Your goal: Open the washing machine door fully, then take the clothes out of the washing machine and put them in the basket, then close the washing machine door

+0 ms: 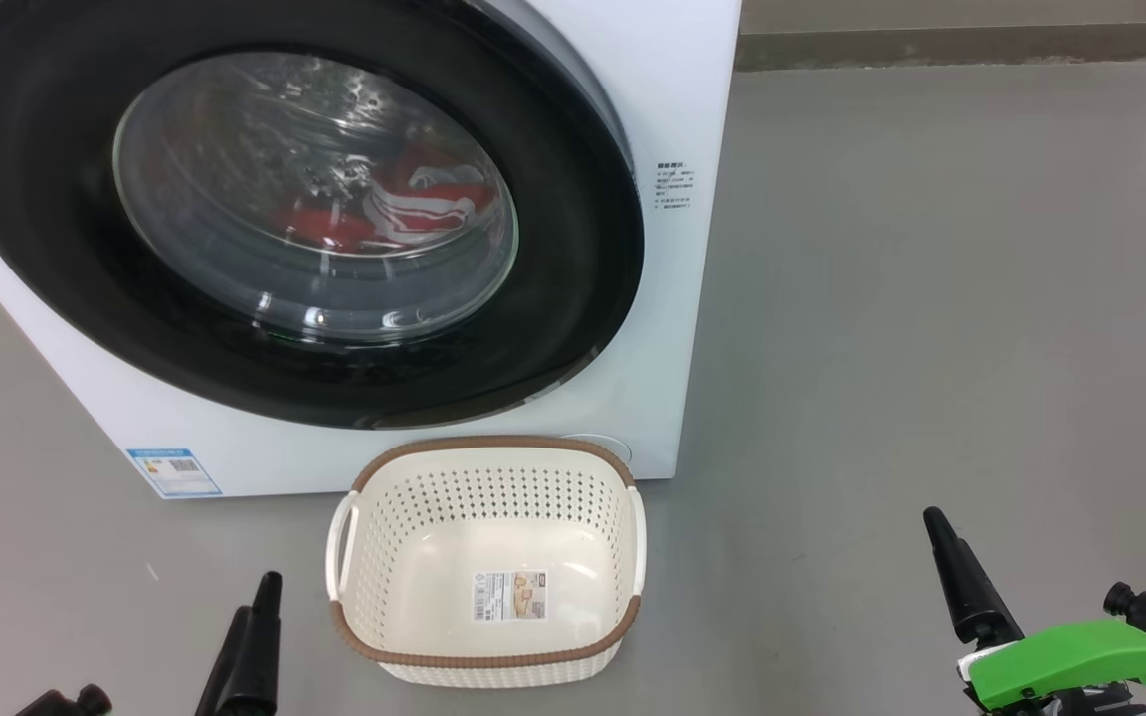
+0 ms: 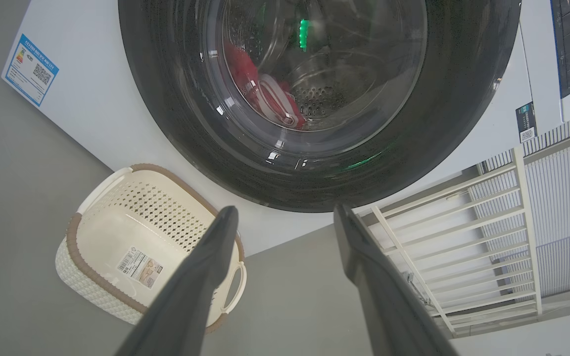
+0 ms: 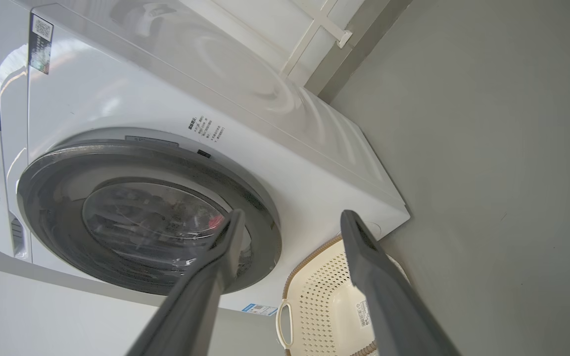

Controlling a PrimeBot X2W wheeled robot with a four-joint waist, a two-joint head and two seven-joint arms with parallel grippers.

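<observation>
Both grippers sit low, jaws spread wide, holding nothing: left gripper (image 2: 285,210) just left of the basket (image 1: 493,658), right gripper (image 3: 293,213) well off to its right. The basket is empty, close against the machine (image 1: 692,99). Beyond, the door (image 1: 573,298) looks slightly ajar, with the clothes (image 1: 414,214) behind its glass. The door lies ahead and above; the left arm is nearer.

Tapered black fingers (image 1: 961,582), bright green wrist cover (image 1: 1070,656)

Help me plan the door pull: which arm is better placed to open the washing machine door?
Right, probably. The washing machine door shows a slim gap at its right edge, on the open right gripper's side; the left gripper, also open, sits toward the other side.
</observation>
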